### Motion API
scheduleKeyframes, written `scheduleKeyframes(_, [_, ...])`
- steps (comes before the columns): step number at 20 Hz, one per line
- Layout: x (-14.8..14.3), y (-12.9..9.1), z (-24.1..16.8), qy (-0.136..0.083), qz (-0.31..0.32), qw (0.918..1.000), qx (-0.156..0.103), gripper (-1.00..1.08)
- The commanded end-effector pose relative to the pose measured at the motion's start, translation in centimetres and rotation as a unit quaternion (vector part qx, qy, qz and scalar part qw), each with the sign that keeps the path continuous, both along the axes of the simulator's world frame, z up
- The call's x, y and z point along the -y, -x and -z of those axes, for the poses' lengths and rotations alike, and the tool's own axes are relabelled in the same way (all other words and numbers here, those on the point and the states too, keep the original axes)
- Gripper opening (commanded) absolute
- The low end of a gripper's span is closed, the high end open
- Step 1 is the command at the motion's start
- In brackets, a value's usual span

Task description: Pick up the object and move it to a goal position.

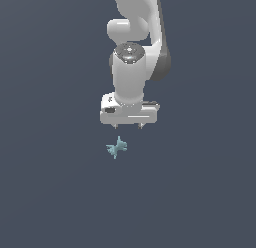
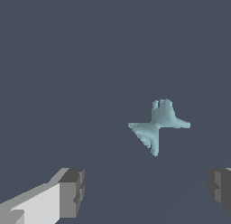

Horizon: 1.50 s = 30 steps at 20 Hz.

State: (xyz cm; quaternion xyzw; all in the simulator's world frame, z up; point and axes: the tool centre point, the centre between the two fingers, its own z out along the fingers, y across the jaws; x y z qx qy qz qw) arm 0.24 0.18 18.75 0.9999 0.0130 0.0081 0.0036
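Observation:
The object point(image 1: 117, 147) is a tiny pale teal spiky star shape lying on the dark grey floor. My white gripper point(image 1: 128, 126) hangs above and slightly behind it in the exterior view, a little toward that view's right, with only its two short fingertips showing under the hand. The wrist view shows the object point(image 2: 158, 125) ahead of the wide-apart fingers point(image 2: 72, 191), apart from both. The gripper point(image 2: 146, 189) is open and holds nothing.
Only the flat dark grey floor point(image 1: 50, 192) surrounds the object. The white arm point(image 1: 132, 37) rises out of the exterior view's top.

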Motion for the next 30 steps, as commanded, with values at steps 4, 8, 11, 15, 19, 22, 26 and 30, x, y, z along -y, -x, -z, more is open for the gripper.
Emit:
scheduleKeyframes(4, [0.1, -0.1, -0.2, -0.001, 0.001, 1.0000, 0.001, 1.00])
scheduleKeyframes(8, [0.4, -0.3, -1.0, -0.005, 0.000, 1.0000, 0.004, 1.00])
scheduleKeyframes(11, [0.4, -0.4, -1.3, -0.005, -0.003, 1.0000, 0.005, 1.00])
scheduleKeyframes(15, [0.4, -0.4, -1.1, -0.005, 0.000, 1.0000, 0.005, 1.00])
scheduleKeyframes(19, [0.6, -0.5, -0.8, -0.006, 0.016, 0.9998, 0.004, 1.00])
scheduleKeyframes(22, [0.8, -0.6, -0.4, -0.007, 0.036, 0.9993, 0.003, 1.00])
scheduleKeyframes(26, [1.2, -0.8, 0.5, -0.008, 0.074, 0.9972, 0.002, 1.00])
scheduleKeyframes(30, [1.7, -1.0, 1.5, -0.010, 0.124, 0.9922, 0.000, 1.00])
